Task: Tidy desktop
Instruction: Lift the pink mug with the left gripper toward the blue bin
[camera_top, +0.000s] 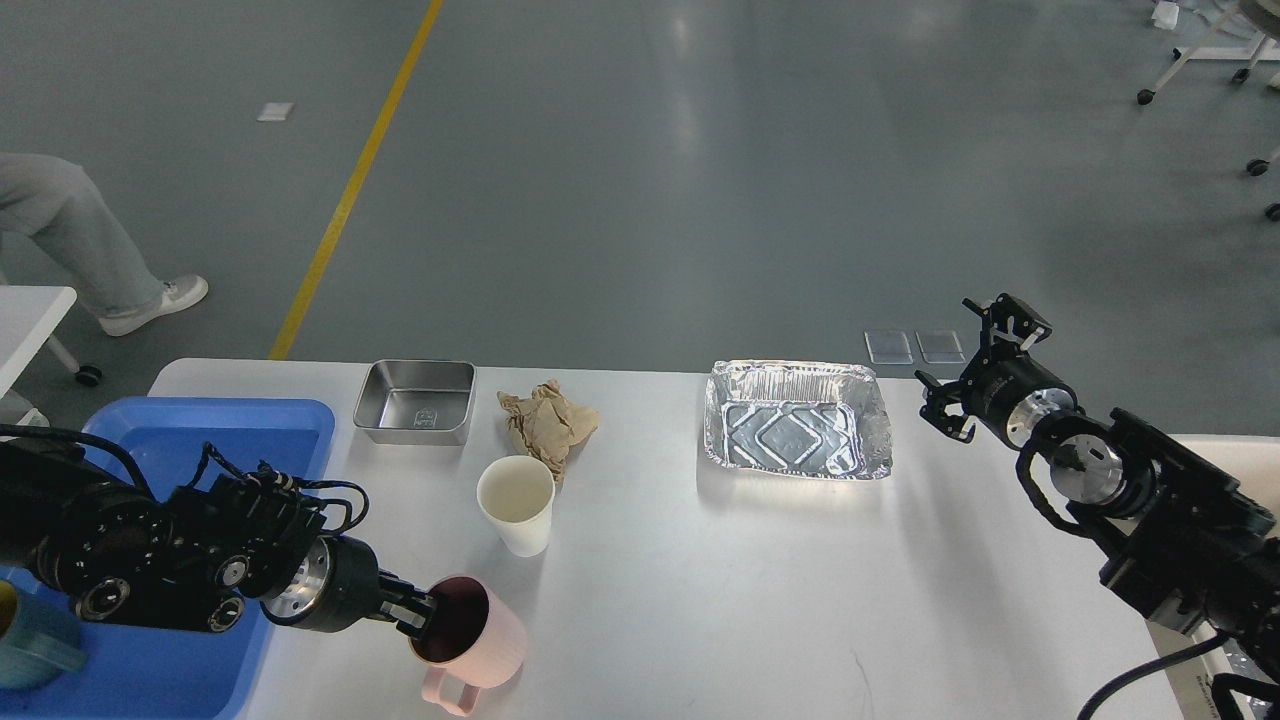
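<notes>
Desktop (700, 560), white, on grey floor (650, 180)

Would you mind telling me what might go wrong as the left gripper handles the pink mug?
1. The left gripper seems to pinch only the rim of the pink mug; it may tilt or slip.
2. The white paper cup stands just behind and could be knocked over.
3. The mug sits near the desktop front edge and might fall.

white desktop (700, 560), smooth, rounded corners, level, spanning foreground
</notes>
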